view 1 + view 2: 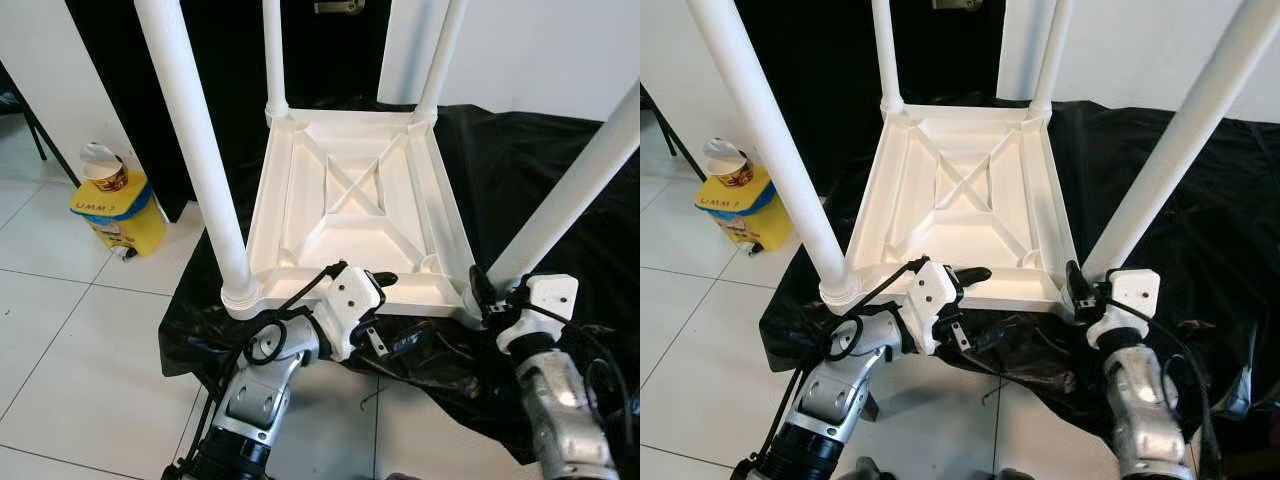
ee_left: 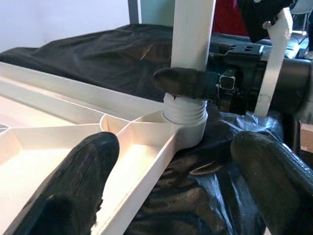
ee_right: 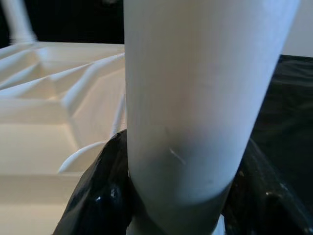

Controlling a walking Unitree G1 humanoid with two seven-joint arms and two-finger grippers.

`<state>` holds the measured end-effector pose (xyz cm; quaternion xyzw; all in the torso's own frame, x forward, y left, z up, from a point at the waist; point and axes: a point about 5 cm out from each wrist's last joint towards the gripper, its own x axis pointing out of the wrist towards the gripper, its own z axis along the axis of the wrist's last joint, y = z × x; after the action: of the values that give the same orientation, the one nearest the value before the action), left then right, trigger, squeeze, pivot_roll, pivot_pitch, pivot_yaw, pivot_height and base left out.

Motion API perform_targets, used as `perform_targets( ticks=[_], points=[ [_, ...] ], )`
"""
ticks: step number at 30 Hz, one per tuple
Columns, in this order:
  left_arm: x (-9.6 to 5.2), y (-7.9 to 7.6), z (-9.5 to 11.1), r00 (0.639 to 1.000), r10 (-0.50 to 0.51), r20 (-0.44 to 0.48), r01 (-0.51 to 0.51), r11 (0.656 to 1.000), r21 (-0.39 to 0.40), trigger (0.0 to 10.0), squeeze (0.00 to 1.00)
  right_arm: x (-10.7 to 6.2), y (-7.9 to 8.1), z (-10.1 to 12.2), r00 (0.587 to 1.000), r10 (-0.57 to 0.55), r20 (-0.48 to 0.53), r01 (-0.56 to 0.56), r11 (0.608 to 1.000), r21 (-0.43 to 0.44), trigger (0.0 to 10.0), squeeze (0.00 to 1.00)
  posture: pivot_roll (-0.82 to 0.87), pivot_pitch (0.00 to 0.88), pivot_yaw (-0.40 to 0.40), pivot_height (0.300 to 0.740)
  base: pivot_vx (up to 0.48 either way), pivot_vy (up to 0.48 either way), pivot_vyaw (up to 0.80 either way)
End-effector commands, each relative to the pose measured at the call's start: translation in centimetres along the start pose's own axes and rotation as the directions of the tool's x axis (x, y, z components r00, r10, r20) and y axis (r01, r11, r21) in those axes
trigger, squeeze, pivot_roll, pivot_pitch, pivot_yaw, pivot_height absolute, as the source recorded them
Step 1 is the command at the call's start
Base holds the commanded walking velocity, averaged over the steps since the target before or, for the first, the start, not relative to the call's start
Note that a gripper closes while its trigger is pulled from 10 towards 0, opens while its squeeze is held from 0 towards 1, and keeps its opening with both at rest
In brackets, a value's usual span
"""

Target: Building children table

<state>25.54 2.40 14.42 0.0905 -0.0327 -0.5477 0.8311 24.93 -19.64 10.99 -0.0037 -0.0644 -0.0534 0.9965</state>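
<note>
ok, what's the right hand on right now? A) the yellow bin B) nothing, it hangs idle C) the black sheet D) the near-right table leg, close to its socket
D: the right hand is closed around the base of the near-right leg, just above its socket in the upturned table; the right wrist view shows both black fingers wrapped around that leg.

Head views downward; wrist views close.
</note>
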Motion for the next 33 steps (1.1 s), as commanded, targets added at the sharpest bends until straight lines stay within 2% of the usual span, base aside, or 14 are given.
perform_targets(
  ticks=[1,4,8,15,16,17,18,19,23,26,31,33],
  points=[
    [0.0,0.4,-0.1,0.99,0.139,-0.017,-0.139,0.99,0.003,10.0,0.0,-1.1,0.6,-2.4,0.991,-0.016,-0.132,0.014,1.0,-0.021,10.0,0.0,-0.04,0.052,-0.028,0.74,0.0,0.0,0.0],
    [0.0,0.4,-0.1,0.987,0.162,-0.019,-0.162,0.987,-0.001,10.0,0.0,-1.2,1.4,-2.4,0.99,-0.066,-0.127,0.064,0.998,-0.024,10.0,0.0,-0.02,0.055,-0.028,0.74,0.0,0.0,0.0],
    [-0.4,0.7,-0.2,0.98,0.197,-0.032,-0.197,0.98,0.011,10.0,0.0,-1.4,2.6,-2.6,0.989,-0.059,-0.134,0.059,0.998,-0.004,10.0,0.0,-0.01,0.056,-0.031,0.74,0.0,0.0,0.0],
    [-0.7,1.3,-0.7,0.966,0.245,-0.082,-0.245,0.969,0.016,10.0,0.0,-1.1,2.9,-2.4,0.992,-0.055,-0.117,0.057,0.998,0.013,10.0,0.0,0.0,0.042,-0.037,0.74,0.0,0.0,0.0],
    [-0.7,1.3,-0.8,0.963,0.252,-0.095,-0.252,0.968,0.019,10.0,0.0,-0.9,2.7,-2.3,0.993,-0.057,-0.103,0.059,0.998,0.012,10.0,0.19,-0.01,0.036,-0.038,0.74,0.0,0.0,0.0],
    [-0.7,1.3,-0.8,0.963,0.252,-0.095,-0.252,0.968,0.019,10.0,0.0,-0.9,2.7,-2.3,0.993,-0.057,-0.103,0.059,0.998,0.012,10.0,0.19,-0.01,0.036,-0.038,0.74,0.0,0.0,0.0],
    [-0.7,1.4,-0.9,0.961,0.258,-0.096,-0.257,0.966,0.023,10.0,0.0,-0.7,2.5,-2.1,0.994,-0.058,-0.094,0.06,0.998,0.015,10.0,0.97,-0.01,0.033,-0.038,0.74,0.0,0.0,0.0],
    [-0.7,1.4,-0.9,0.961,0.259,-0.096,-0.258,0.966,0.022,10.0,0.0,-0.6,2.3,-1.9,0.995,-0.05,-0.085,0.052,0.998,0.02,10.0,1.0,-0.01,0.032,-0.038,0.74,0.0,0.0,0.0],
    [-0.6,1.4,-0.9,0.96,0.261,-0.096,-0.261,0.965,0.018,10.0,0.0,-0.4,2.1,-1.5,0.997,-0.042,-0.064,0.043,0.999,0.022,10.0,1.0,-0.02,0.031,-0.038,0.74,0.0,0.0,0.0],
    [-0.3,1.4,-0.6,0.961,0.266,-0.075,-0.267,0.964,0.003,10.0,0.0,-0.1,0.5,-0.2,1.0,0.018,0.006,-0.018,1.0,0.02,10.0,1.0,-0.04,0.033,-0.041,0.74,0.0,0.0,0.0],
    [0.0,1.4,-0.6,0.962,0.266,-0.067,-0.266,0.964,0.01,10.0,0.0,0.0,-0.5,0.3,0.996,0.089,0.026,-0.09,0.996,0.018,10.0,1.0,-0.05,0.027,-0.041,0.74,0.0,0.0,0.0],
    [0.2,1.4,-0.7,0.96,0.271,-0.066,-0.27,0.963,0.02,10.0,0.0,0.3,-1.4,0.5,0.985,0.173,0.023,-0.173,0.985,0.009,10.0,0.0,-0.05,0.026,-0.044,0.74,0.0,0.0,0.0]
  ],
)
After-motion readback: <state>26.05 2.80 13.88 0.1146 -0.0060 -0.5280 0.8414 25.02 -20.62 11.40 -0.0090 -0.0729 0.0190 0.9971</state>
